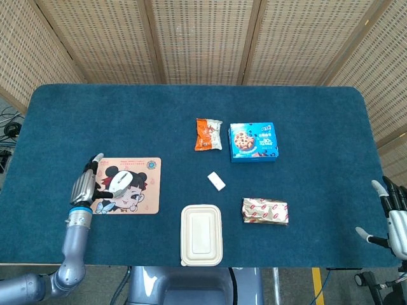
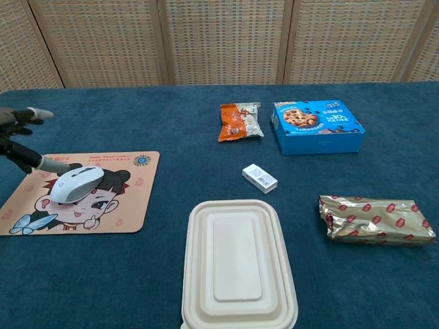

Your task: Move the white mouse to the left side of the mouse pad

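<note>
A: Big picture first: a dark teal felt-like table [image 1: 191,108] with rounded far corners, backed by woven cane screens [image 1: 203,38] in wooden frames.

B: Largest thing on it is the mouse pad [image 1: 143,187], a flat peach rectangle printed with a winking cartoon girl, sitting toward the left front. Close behind in size, a pale moulded-fibre lunch box [image 2: 239,264], lid on, rounded corners, at the front centre; its near edge is cut off in the chest view.

A: Then the blue cookie box [image 2: 317,126], glossy card, and right of the lunch box a crinkled gold foil packet [image 2: 376,218]. An orange-and-white snack bag [image 2: 240,121] lies just left of the blue box.

B: And the white mouse [image 2: 75,184]? Smooth, rounded, resting on the left half of the pad, over the cartoon face.

A: The left hand [image 1: 86,185] is at the pad's left edge, fingers spread apart, holding nothing, thumb tip just beside the mouse. The chest view clips most of it.

B: The right hand [image 1: 391,213] peeks in at the far right edge, well apart from everything, fingers apart and holding nothing.

A: Smallest: a little white box [image 2: 259,178] between the snack bag and the lunch box; its label is too small to read.
</note>
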`<action>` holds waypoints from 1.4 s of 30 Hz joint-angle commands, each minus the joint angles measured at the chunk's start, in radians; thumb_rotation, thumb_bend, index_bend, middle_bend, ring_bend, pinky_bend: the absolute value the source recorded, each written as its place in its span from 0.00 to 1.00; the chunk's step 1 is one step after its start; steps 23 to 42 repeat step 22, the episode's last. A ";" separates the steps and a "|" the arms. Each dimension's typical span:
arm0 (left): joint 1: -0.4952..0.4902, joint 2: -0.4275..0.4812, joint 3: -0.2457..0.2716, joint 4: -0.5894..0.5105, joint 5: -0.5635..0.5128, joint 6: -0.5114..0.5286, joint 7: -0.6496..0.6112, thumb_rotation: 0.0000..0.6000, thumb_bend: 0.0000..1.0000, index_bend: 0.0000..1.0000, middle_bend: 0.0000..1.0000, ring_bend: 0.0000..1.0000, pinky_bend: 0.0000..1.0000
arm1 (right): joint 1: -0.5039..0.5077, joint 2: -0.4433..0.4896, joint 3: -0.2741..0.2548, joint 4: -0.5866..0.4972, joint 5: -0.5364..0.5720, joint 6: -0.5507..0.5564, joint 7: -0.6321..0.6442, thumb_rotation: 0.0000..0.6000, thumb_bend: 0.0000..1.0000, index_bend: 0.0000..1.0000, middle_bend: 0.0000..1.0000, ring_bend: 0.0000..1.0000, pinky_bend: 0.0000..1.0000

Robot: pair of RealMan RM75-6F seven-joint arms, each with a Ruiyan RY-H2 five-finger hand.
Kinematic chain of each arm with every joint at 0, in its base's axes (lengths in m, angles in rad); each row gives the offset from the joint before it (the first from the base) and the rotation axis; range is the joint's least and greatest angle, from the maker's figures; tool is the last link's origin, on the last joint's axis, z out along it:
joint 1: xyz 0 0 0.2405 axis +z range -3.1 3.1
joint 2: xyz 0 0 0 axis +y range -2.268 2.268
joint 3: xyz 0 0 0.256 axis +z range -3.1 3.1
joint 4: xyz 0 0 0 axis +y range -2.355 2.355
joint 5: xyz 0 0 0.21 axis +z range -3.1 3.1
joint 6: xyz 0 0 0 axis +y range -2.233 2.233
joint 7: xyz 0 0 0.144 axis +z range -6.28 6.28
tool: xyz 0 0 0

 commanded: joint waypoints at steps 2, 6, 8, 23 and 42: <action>0.079 0.224 0.076 -0.072 0.380 -0.073 -0.165 1.00 0.00 0.00 0.00 0.00 0.22 | -0.001 0.000 -0.001 -0.002 -0.002 0.002 -0.002 1.00 0.00 0.00 0.00 0.00 0.00; 0.139 0.303 0.137 0.008 0.636 0.004 -0.273 1.00 0.00 0.00 0.00 0.00 0.03 | -0.002 0.000 -0.001 -0.006 -0.005 0.006 -0.007 1.00 0.00 0.00 0.00 0.00 0.00; 0.175 0.321 0.158 0.042 0.704 0.070 -0.311 1.00 0.00 0.00 0.00 0.00 0.00 | -0.003 0.000 -0.001 -0.008 -0.006 0.010 -0.010 1.00 0.00 0.00 0.00 0.00 0.00; 0.339 0.446 0.315 0.095 0.906 0.242 -0.453 1.00 0.00 0.00 0.00 0.00 0.00 | -0.014 0.002 -0.003 -0.019 -0.022 0.041 -0.028 1.00 0.00 0.00 0.00 0.00 0.00; 0.339 0.446 0.315 0.095 0.906 0.242 -0.453 1.00 0.00 0.00 0.00 0.00 0.00 | -0.014 0.002 -0.003 -0.019 -0.022 0.041 -0.028 1.00 0.00 0.00 0.00 0.00 0.00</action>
